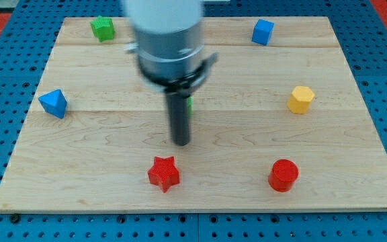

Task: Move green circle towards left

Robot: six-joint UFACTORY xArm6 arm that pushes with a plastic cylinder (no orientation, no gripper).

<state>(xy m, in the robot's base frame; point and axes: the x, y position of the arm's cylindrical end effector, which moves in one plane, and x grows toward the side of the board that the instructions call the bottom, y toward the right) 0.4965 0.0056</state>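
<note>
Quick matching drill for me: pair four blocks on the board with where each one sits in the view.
Blocks:
1. yellow block
2. red star
3. blue triangle
4. green block

Places:
A. view's left edge
B. view's top left
C. view's right side
D. view's bottom, below my tip

Pairs: 1-C, 2-D, 3-A, 4-B

You are looking at the wooden bench (247,74) with the tool's tip (181,142) sitting near the middle, above the red star (164,173). A sliver of green block (189,104) is peeking out on the rod's right side, mostly hidden, shape unclear. A green block (103,28) is lying top left, a blue cube (263,31) top right, a blue triangle (53,103) left, a yellow block (301,99) right, a red cylinder (283,175) bottom right.
</note>
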